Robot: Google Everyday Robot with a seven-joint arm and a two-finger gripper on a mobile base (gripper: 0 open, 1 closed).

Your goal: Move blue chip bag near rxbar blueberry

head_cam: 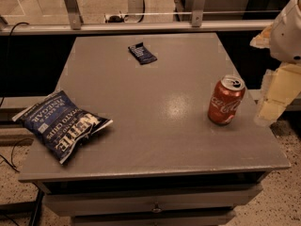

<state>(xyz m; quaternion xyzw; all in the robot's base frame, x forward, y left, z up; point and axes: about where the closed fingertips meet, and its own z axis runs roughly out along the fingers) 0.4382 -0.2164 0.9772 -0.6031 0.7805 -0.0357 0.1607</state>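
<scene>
The gripper (275,98), which is fully open, hangs off the right edge of the table (155,140) beside the can (226,100), so the chip bag (61,124) lies far leftward at the front-left corner, well apart from the bar (142,53) near the rear edge.

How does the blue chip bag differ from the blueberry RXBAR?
The blue chip bag is far larger and crinkly; the rxbar blueberry is small and flat. The bag overhangs the near-left edge of the table; the bar sits at its far middle. Both are dark blue. The gripper hangs at the right edge, beyond the can.
</scene>
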